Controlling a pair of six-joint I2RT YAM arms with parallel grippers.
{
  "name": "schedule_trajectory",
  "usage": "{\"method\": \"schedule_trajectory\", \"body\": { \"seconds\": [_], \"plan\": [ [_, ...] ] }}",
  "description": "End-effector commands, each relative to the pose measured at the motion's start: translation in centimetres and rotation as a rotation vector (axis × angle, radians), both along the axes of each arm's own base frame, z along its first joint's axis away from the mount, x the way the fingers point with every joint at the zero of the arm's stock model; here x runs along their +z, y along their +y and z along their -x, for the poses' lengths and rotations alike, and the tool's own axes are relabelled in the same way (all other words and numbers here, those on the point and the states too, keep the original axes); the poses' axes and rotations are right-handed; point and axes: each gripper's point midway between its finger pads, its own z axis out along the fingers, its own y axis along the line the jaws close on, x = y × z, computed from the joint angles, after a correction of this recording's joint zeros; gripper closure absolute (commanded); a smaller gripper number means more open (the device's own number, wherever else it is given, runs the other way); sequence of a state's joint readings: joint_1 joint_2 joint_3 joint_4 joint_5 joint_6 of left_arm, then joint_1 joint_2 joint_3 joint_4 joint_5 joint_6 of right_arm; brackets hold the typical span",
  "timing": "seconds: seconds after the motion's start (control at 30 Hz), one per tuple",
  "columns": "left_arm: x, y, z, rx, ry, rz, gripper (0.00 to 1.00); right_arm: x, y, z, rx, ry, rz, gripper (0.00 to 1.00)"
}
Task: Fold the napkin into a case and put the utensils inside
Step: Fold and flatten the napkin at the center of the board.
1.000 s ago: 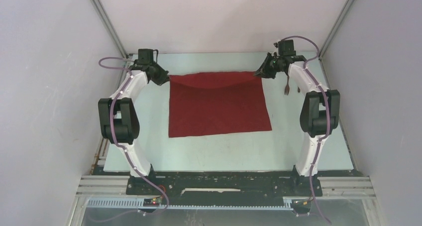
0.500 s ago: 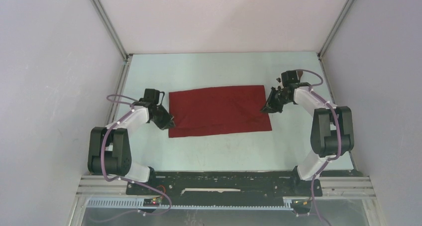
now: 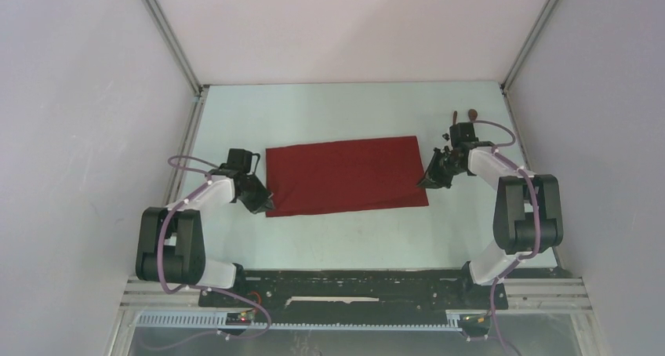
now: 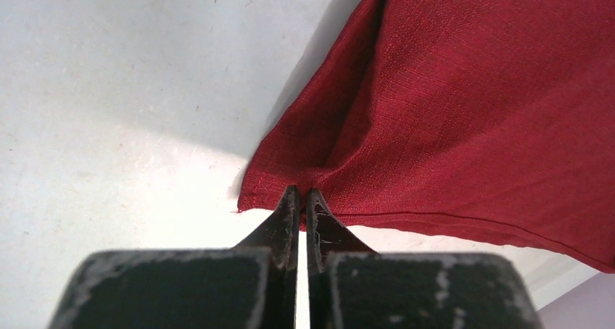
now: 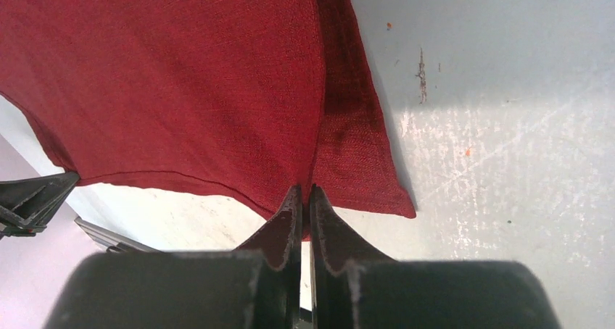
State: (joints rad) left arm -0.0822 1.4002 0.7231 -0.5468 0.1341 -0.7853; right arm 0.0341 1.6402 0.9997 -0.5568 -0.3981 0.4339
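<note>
A dark red cloth napkin is lying doubled into a wide oblong in the middle of the pale counter. The left pincer is pinching its near left corner, tips closed tight on the fabric, and the right pincer is clamping the near right corner likewise. The small dark brown wooden utensils are sitting far right, just behind the right arm. Risk: cloth clinging to opening tips could drag the layers askew, and that arm swinging back could knock the utensils.
</note>
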Motion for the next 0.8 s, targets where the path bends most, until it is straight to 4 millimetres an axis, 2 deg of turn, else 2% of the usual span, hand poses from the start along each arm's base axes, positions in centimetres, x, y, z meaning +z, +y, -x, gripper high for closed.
{"method": "schedule_trajectory", "body": {
  "seconds": [0.0, 0.5, 0.77],
  "plan": [
    [-0.9, 0.1, 0.4, -0.022, 0.003, -0.024, 1.0, -0.2, -0.4, -0.5, 0.012, -0.035, 0.014, 1.0],
    [-1.6, 0.7, 1.7, -0.041, 0.033, -0.062, 1.0, -1.3, -1.1, 1.5, -0.01, -0.018, 0.025, 1.0],
    [-2.1, 0.9, 2.1, -0.043, 0.046, -0.073, 1.0, -2.0, -1.1, 1.5, -0.017, -0.013, 0.014, 1.0]
  ]
}}
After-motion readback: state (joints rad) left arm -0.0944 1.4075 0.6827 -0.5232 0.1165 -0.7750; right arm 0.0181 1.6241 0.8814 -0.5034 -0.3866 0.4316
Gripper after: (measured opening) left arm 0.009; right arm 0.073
